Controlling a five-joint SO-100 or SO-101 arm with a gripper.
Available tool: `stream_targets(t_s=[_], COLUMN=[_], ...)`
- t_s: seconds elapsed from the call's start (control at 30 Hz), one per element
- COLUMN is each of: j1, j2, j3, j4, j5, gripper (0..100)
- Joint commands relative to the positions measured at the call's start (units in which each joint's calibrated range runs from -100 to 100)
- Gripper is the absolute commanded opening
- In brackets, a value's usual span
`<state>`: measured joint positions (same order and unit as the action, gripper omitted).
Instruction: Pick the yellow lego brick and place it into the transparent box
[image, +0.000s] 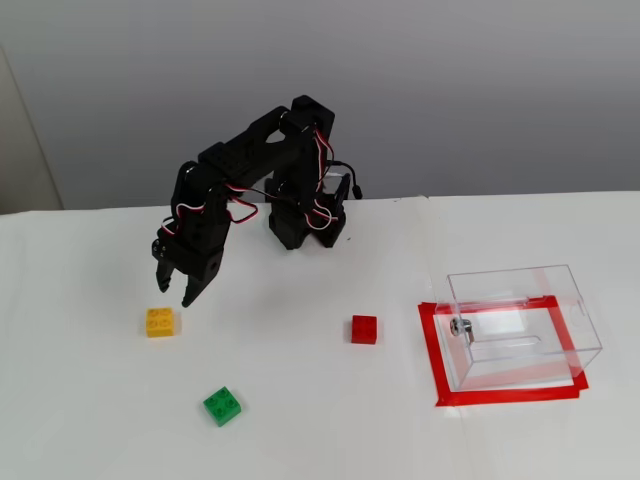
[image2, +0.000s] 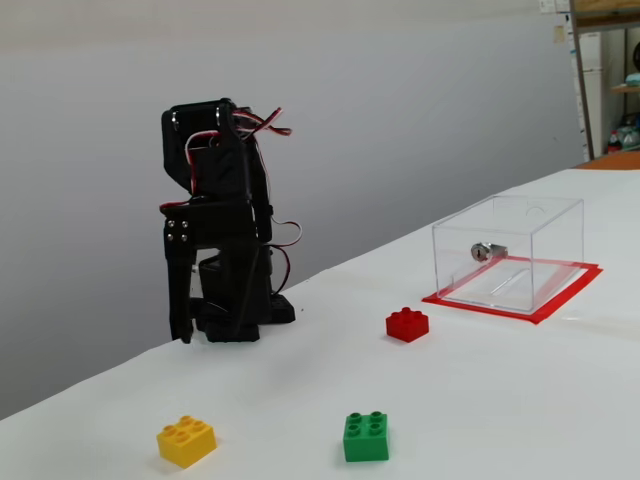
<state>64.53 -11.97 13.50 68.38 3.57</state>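
— Where's the end effector (image: 173, 289) from where you stand?

— Pointing down over the white bench (image: 300, 420), fingers parted a little, nothing between them. It hangs above the surface, not touching it.

— And the yellow brick (image: 160, 322)?

— Just below the fingertips in the high fixed view, a touch to the left, sitting flat on the bench with its studs up. In the low fixed view the yellow brick (image2: 186, 440) lies nearer the camera than the end effector (image2: 182, 330), clearly apart from it.

— The clear box (image: 522, 325)?

— Well off to the right of the end effector in the high view, upright inside a frame of red tape (image: 433, 360), a small metal knob (image: 458, 326) on the side facing the arm.

— Anything in between?

— A red brick (image: 364, 329), roughly midway towards the box, and a green brick (image: 222, 405) nearer the camera than the yellow one.
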Motion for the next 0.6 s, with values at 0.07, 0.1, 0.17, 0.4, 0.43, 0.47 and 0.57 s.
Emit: stream_targets(t_s=[0.07, 0.1, 0.17, 0.4, 0.43, 0.47, 0.57], j1=[2.5, 2.9, 3.5, 3.2, 3.2, 3.2, 3.2], j2=[1.9, 2.3, 2.7, 2.7, 2.7, 2.7, 2.8], j3=[-2.1, -2.1, -2.2, -2.1, -2.1, -2.1, -1.8], j4=[-0.8, -0.8, -1.2, -0.5, -0.5, -0.5, -0.6], j5=[-0.9, -1.8, -3.9, -5.4, -5.4, -5.9, -9.4], gripper=[16, 16, 16, 17, 17, 17, 17])
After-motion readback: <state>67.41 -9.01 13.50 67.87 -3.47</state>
